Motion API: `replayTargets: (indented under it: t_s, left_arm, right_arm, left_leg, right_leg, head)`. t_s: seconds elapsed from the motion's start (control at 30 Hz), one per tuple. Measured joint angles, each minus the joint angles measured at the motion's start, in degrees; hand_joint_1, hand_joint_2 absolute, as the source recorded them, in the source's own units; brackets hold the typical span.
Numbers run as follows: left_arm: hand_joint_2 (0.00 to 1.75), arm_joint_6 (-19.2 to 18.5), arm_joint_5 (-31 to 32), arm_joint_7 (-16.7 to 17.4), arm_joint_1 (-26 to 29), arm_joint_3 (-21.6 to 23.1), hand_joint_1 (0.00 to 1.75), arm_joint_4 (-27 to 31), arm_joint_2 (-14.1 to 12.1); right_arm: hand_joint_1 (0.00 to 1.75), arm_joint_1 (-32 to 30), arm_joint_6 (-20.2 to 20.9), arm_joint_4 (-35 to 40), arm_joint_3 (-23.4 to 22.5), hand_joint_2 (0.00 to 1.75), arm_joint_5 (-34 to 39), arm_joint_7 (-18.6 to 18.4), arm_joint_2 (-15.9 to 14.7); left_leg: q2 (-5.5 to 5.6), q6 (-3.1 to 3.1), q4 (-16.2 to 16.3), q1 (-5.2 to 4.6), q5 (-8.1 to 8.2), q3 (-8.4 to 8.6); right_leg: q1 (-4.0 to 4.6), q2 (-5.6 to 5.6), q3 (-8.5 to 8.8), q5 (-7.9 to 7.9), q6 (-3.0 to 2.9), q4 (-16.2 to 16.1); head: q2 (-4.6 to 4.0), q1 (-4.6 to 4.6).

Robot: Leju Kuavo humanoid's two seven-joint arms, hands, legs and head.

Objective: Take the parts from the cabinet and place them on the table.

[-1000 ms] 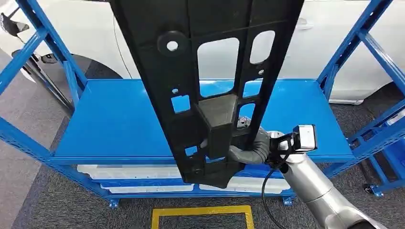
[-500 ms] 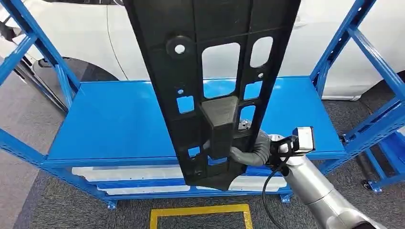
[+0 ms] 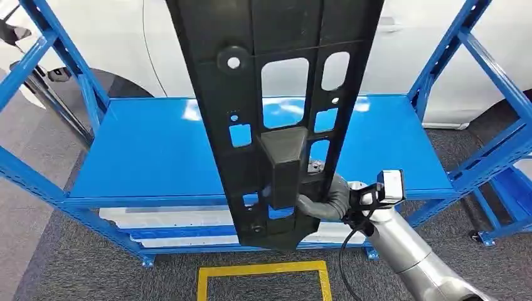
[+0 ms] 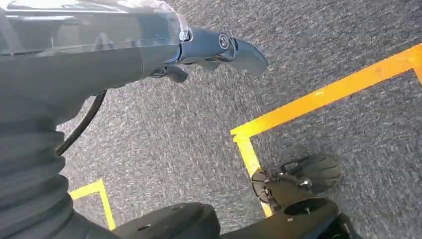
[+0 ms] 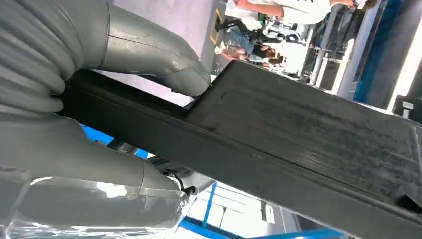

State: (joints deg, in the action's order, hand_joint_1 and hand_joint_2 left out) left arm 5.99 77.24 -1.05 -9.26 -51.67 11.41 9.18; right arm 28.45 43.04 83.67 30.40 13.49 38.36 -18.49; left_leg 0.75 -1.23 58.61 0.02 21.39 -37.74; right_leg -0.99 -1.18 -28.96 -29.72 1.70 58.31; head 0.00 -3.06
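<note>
Above the blue shelf (image 3: 144, 157), the right hand (image 3: 326, 202) is gripping a long black plastic panel (image 3: 276, 94) near its lower end, holding it upright and clear of the rack. Carrying it well, by my judgement, means keeping the tall top from swinging into the rack's uprights (image 3: 467, 37) while turning toward the table. Thumb and fingers (image 5: 154, 55) are clamping the panel's edge firmly. The left hand (image 4: 219, 50) is hanging over the carpet, fingers loosely apart, holding nothing.
</note>
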Motion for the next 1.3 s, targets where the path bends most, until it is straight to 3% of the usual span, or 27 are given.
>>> replayTargets:
  t_s: [0.13, 0.17, 0.2, 0.27, 0.3, 0.33, 0.37, 0.43, 0.47, 0.5, 0.53, 0.63, 0.67, 0.73, 0.8, 0.83, 0.87, 0.9, 0.97, 1.0, 1.03, 1.13, 1.17, 1.2, 1.23, 1.27, 1.3]
  left_arm:
    - [1.75, -0.1, 0.2, 0.1, 0.1, 0.0, 0.00, 0.0, 0.0]
    - [1.75, -0.1, 0.2, 0.2, 0.1, 0.0, 0.00, 0.0, 0.0]
    - [1.75, -0.1, 0.2, 0.3, 0.2, 0.0, 0.00, 0.0, 0.0]
    - [1.75, -0.1, 0.2, 0.3, 0.2, 0.0, 0.00, 0.0, 0.0]
    - [1.75, -0.1, 0.2, 0.3, 0.2, 0.0, 0.00, 0.0, 0.0]
    - [1.75, -0.1, 0.3, 0.3, 0.2, 0.0, 0.00, 0.0, 0.0]
    - [1.75, -0.1, 0.4, 0.3, 0.2, 0.0, 0.00, 0.0, 0.0]
    - [1.75, -0.2, 0.5, 0.3, 0.1, 0.0, 0.00, 0.0, -0.1]
    - [1.75, -0.2, 0.6, 0.3, 0.0, 0.0, 0.00, 0.0, -0.1]
    - [1.75, -0.2, 0.7, 0.2, -0.1, 0.0, 0.00, 0.0, -0.1]
    - [1.75, -0.2, 0.7, 0.2, -0.1, 0.0, 0.00, 0.0, -0.1]
    - [1.75, -0.2, 0.7, 0.2, 0.0, 0.0, 0.00, 0.0, -0.2]
    - [1.75, -0.2, 0.7, 0.2, 0.0, 0.0, 0.00, 0.0, -0.2]
    - [1.75, -0.2, 0.7, 0.2, -0.3, 0.0, 0.00, 0.0, -0.2]
    - [1.75, -0.3, 0.8, 0.2, -0.2, 0.0, 0.00, 0.0, -0.2]
    - [1.75, -0.3, 0.8, 0.2, -0.1, 0.0, 0.00, 0.0, -0.2]
    - [1.75, -0.3, 0.9, 0.2, -0.1, 0.0, 0.00, 0.0, -0.2]
    - [1.75, -0.3, 0.9, 0.2, -0.1, 0.0, 0.00, 0.0, -0.2]
    - [1.75, -0.3, 1.0, 0.1, -0.1, 0.0, 0.00, 0.0, -0.1]
    - [1.75, -0.3, 1.0, 0.1, -0.2, 0.0, 0.00, 0.0, -0.1]
    - [1.75, -0.3, 1.1, 0.1, -0.2, 0.0, 0.00, 0.0, 0.0]
    - [1.75, -0.5, 1.2, 0.2, -0.2, 0.0, 0.00, 0.0, -0.1]
    - [1.75, -0.5, 1.2, 0.2, 0.0, 0.0, 0.00, 0.0, -0.1]
    - [1.75, -0.5, 1.2, 0.2, 0.0, 0.0, 0.00, 0.0, -0.1]
    - [1.75, -0.5, 1.2, 0.3, 0.1, 0.0, 0.00, 0.0, -0.1]
    - [1.75, -0.5, 1.2, 0.3, 0.0, 0.0, 0.00, 0.0, -0.1]
    - [1.75, -0.5, 1.2, 0.2, 0.0, 0.0, 0.00, 0.0, -0.1]
  right_arm:
    - [1.75, -0.1, -0.2, 0.0, -0.2, 1.75, 0.0, -0.3, 0.0]
    - [1.75, 0.1, -0.2, 0.0, -0.2, 1.75, 0.1, -0.4, 0.0]
    - [1.75, 0.1, -0.2, 0.0, -0.2, 1.75, 0.1, -0.5, -0.2]
    - [1.75, 0.1, -0.3, 0.1, -0.3, 1.75, 0.2, -0.6, -0.4]
    - [1.75, 0.1, -0.4, 0.1, -0.3, 1.75, 0.2, -0.6, -0.5]
    - [1.75, 0.1, -0.4, 0.1, -0.3, 1.75, 0.2, -0.7, -0.5]
    - [1.75, 0.0, -0.4, 0.1, -0.3, 1.75, 0.2, -0.8, -0.5]
    - [1.75, 0.0, -0.5, 0.1, -0.3, 1.75, 0.2, -0.8, -0.5]
    - [1.75, 0.0, -0.6, 0.2, -0.4, 1.75, 0.2, -0.9, -0.5]
    - [1.75, 0.0, -0.8, 0.4, -0.5, 1.75, 0.3, -0.9, -0.5]
    - [1.75, 0.0, -0.9, 0.5, -0.6, 1.75, 0.3, -1.0, -0.6]
    - [1.75, -0.1, -0.9, 0.6, -0.6, 1.75, 0.4, -1.3, -0.6]
    - [1.75, -0.2, -0.9, 0.5, -0.7, 1.75, 0.4, -1.3, -0.6]
    - [1.75, -0.2, -0.8, 0.6, -0.8, 1.75, 0.4, -1.3, -0.3]
    - [1.75, -0.4, -0.8, 0.5, -1.0, 1.75, 0.4, -1.3, 0.0]
    - [1.75, -0.6, -0.8, 0.5, -1.0, 1.75, 0.4, -1.3, 0.1]
    - [1.75, -0.8, -0.9, 0.5, -1.1, 1.75, 0.4, -1.3, 0.2]
    - [1.75, -0.8, -0.8, 0.5, -1.2, 1.75, 0.4, -1.3, 0.2]
    - [1.75, -0.8, -0.8, 0.6, -1.2, 1.75, 0.4, -1.3, 0.2]
    - [1.75, -0.7, -0.8, 0.7, -1.4, 1.75, 0.4, -1.3, 0.2]
    - [1.75, -0.7, -0.8, 0.9, -1.5, 1.75, 0.4, -1.3, 0.2]
    - [1.75, -0.7, -0.8, 1.0, -1.7, 1.75, 0.5, -1.2, 0.2]
    - [1.75, -0.8, -0.8, 0.9, -1.7, 1.75, 0.5, -1.2, 0.2]
    - [1.75, -0.7, -0.8, 0.9, -1.7, 1.75, 0.5, -1.2, 0.2]
    - [1.75, -0.7, -0.7, 1.0, -1.7, 1.75, 0.5, -1.2, 0.1]
    - [1.75, -0.8, -0.8, 1.0, -1.7, 1.75, 0.5, -1.2, -0.1]
    - [1.75, -0.8, -0.8, 1.0, -1.7, 1.75, 0.5, -1.3, -0.2]
  left_leg:
    - [-0.09, 1.57, -0.5, -0.15, -1.58, -0.43]
    - [-0.07, 1.83, 0.2, 0.22, -0.19, -0.86]
    - [-0.19, 2.20, 2.2, 0.19, 2.88, -1.69]
    - [-0.26, 2.80, 10.4, 0.27, 9.50, -4.18]
    - [-0.27, 3.04, 14.9, 0.27, 11.56, -5.16]
    - [-0.27, 3.11, 16.9, 0.27, 11.77, -5.29]
    - [-0.27, 3.10, 16.9, 0.27, 10.50, -4.08]
    - [-0.26, 2.77, 9.8, 0.27, 6.73, 1.69]
    - [-0.09, 2.46, 4.8, 0.26, 6.13, 5.40]
    - [0.47, 2.01, -0.1, 0.09, 7.99, 8.44]
    - [0.54, 1.37, -0.6, -0.13, 7.67, 8.85]
    - [0.42, 0.05, -1.1, -0.23, 6.37, 7.88]
    - [0.11, -0.45, -1.7, 0.21, 5.30, 7.63]
    - [-0.03, -1.06, -1.8, 0.10, 3.75, 6.04]
    - [-0.14, -1.21, -1.8, -0.07, 2.40, 4.17]
    - [-0.18, -1.19, -1.6, -0.15, 1.78, 3.25]
    - [-0.20, -1.15, -1.4, -0.19, 1.12, 2.19]
    - [-0.22, -1.06, -1.3, -0.22, 0.57, 1.28]
    - [-0.23, -0.81, -0.8, -0.28, -0.53, -0.36]
    - [-0.25, -0.64, -0.5, -0.28, -0.95, -0.78]
    - [-0.29, -0.32, -0.4, -0.50, -1.36, -1.18]
    - [-0.37, 0.65, -1.3, -0.29, -3.21, -1.06]
    - [-0.26, 1.06, -1.6, -0.45, -3.50, -1.38]
    - [-0.26, 1.49, -0.4, -0.20, -0.93, -2.23]
    - [-0.31, 1.79, 2.8, -0.14, 3.21, -3.39]
    - [-0.33, 2.17, 7.3, 0.07, 7.17, -4.66]
    - [-0.34, 2.48, 11.7, 0.19, 9.84, -5.72]
  right_leg:
    - [0.19, 0.38, -1.39, 1.50, -1.31, -0.3]
    - [-0.12, -0.04, -1.83, 2.25, -1.74, -0.5]
    - [-0.15, 0.00, -2.50, 2.78, -2.24, -0.5]
    - [-0.07, -0.06, -3.90, 3.90, -2.54, -0.5]
    - [0.02, -0.07, -4.79, 4.55, -2.53, -0.4]
    - [0.06, -0.06, -5.42, 5.01, -2.49, -0.3]
    - [0.08, -0.06, -6.42, 5.66, -2.40, -0.3]
    - [0.10, -0.01, -7.90, 6.70, -2.10, 0.0]
    - [0.12, 0.04, -8.40, 7.14, -1.92, 0.1]
    - [0.30, 0.08, -8.76, 7.50, -1.56, 0.3]
    - [0.25, 0.10, -8.70, 7.99, -1.16, 0.1]
    - [0.12, 0.26, -8.69, 9.60, 0.06, -0.6]
    - [-0.10, 0.34, -9.15, 9.19, 0.29, -0.4]
    - [-0.18, 0.52, -11.04, 2.71, 0.35, 4.5]
    - [-0.28, 0.53, -13.02, -3.11, 0.65, 13.5]
    - [-0.28, 0.53, -13.28, -3.72, 0.75, 16.6]
    - [-0.28, 0.53, -12.42, -2.68, 0.76, 17.5]
    - [-0.27, 0.53, -10.49, -0.80, 0.66, 15.9]
    - [-0.20, 0.48, -3.60, 2.15, 0.10, 7.1]
    - [0.00, 0.17, -0.22, 0.23, -0.36, 2.1]
    - [0.38, 0.19, 1.55, -1.05, -0.34, -1.5]
    - [0.82, 0.32, 0.60, 0.55, -1.14, -1.1]
    - [0.12, 0.16, 0.07, 1.53, -1.66, -1.6]
    - [0.07, -0.13, -0.63, 2.44, -2.03, -1.7]
    - [0.03, -0.14, -1.63, 3.22, -2.40, -1.7]
    - [0.03, -0.14, -2.66, 4.02, -2.44, -1.7]
    - [0.03, -0.14, -3.62, 4.77, -2.42, -1.7]
  head:
    - [0.00, 0.02]
    - [0.00, 0.02]
    - [0.00, 0.00]
    - [0.00, 0.02]
    - [0.00, 0.00]
    - [0.00, 0.00]
    - [0.00, 0.00]
    - [0.00, 0.00]
    - [0.00, 0.00]
    - [0.00, 0.00]
    - [0.00, 0.02]
    - [0.00, 0.02]
    - [0.00, 0.02]
    - [0.00, 0.00]
    - [0.00, 0.02]
    - [0.00, 0.00]
    - [0.00, 0.00]
    - [0.00, 0.02]
    - [0.00, 0.00]
    - [0.00, 0.00]
    - [0.00, -0.02]
    - [0.00, -0.02]
    - [0.00, -0.02]
    - [0.00, -0.02]
    - [0.00, -0.04]
    - [0.00, -0.04]
    - [0.00, -0.04]
